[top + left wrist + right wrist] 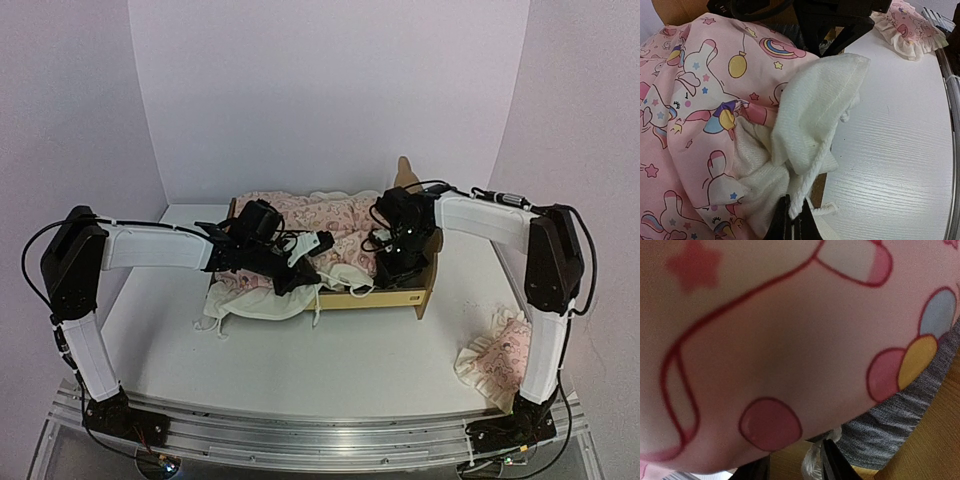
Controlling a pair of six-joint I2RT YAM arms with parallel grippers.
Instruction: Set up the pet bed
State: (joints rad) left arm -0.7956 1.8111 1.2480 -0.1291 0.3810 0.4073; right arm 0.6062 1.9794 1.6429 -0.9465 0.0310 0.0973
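— At the back middle of the table (350,365) sits the bed (425,285), the pink cover (320,215) heaped over it. Why is the left claw (792,220) so low at the middle of the near rail?
— It is pinched tight on the cover's white cord. I'd judge it means to draw the cover out over the rail.
— And the right claw (392,270)?
— Down over the bed's right end, close against the cloth, likely to tuck that side. Whether its jaws grip anything I cannot tell: its own camera is filled with blurred pink print, with only a strip of grey base and wood in the corner.
— What else is hidden?
— Most of the frame, under the cover. Just the near rail, an end board and one ear show. The pillow (495,360) lies apart, by the right arm's base.
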